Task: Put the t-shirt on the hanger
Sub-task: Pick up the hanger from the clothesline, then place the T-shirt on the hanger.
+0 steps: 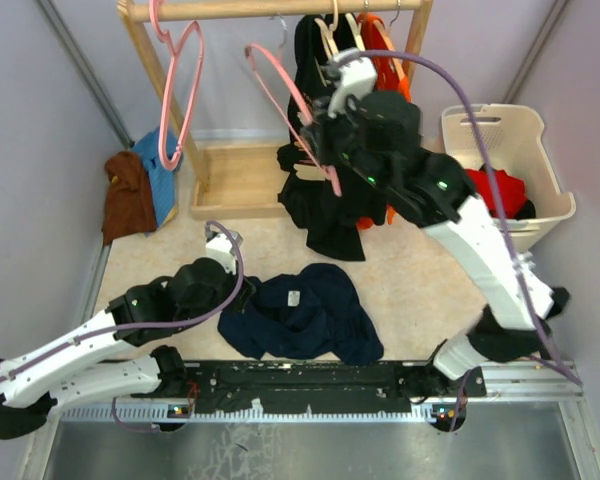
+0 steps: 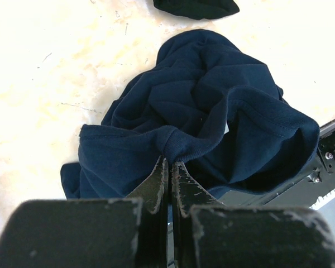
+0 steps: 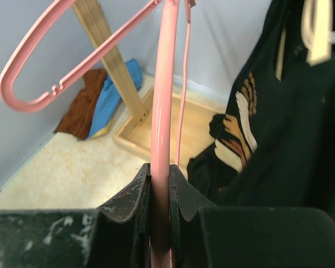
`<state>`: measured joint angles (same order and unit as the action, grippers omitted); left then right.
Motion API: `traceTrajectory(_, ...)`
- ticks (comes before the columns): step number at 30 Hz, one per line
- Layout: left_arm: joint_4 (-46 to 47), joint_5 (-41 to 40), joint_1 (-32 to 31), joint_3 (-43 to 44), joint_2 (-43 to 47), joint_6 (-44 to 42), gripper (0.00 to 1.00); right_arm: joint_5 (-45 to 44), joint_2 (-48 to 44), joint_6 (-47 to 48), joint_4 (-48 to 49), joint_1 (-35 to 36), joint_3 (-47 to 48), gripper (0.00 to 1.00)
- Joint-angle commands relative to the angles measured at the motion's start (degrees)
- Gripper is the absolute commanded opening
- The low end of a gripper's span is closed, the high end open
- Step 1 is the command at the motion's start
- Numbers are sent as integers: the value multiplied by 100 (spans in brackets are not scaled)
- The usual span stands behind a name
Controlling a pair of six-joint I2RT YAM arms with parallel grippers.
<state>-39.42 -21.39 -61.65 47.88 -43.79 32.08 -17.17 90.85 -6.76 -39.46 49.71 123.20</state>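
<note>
The navy t-shirt (image 1: 305, 315) lies crumpled on the table just in front of the arm bases, and it fills the left wrist view (image 2: 212, 111). My left gripper (image 1: 242, 290) is at the shirt's left edge, shut on a bunched fold of its hem (image 2: 172, 161). Up at the rack, the pink hanger (image 1: 280, 85) has one straight arm clamped in my right gripper (image 1: 325, 150), which is shut on it (image 3: 159, 167). That arm rises from the jaws (image 3: 164, 84). I cannot tell whether its hook still rests on the rod.
A wooden rack (image 1: 230, 175) stands at the back with an all-pink hanger (image 1: 180, 80), a black printed shirt (image 3: 257, 111) and an orange shirt (image 1: 385, 50). Black clothing (image 1: 320, 215) lies below. A white basket (image 1: 520, 150) is at the right. Brown and blue cloths (image 1: 140, 190) lie at the left.
</note>
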Motion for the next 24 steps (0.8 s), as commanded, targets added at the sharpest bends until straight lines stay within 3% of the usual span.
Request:
traceTrajectory(1, 81, -63, 22, 176, -27, -43, 0, 230, -1422, -395, -139, -21, -580, 0)
traceTrajectory(9, 106, -154, 27, 146, -160, -2, 0, 1070, -3031, -993, -1272, -21, -1858, 0)
traceTrajectory(17, 106, -346, 26, 173, -326, 119, 0, 2417, -4722, -1991, -1588, -23, -3620, 0)
traceTrajectory(24, 43, -431, 24, 282, -541, 147, 0, 2939, -5487, -2444, -2168, -21, -3936, 0)
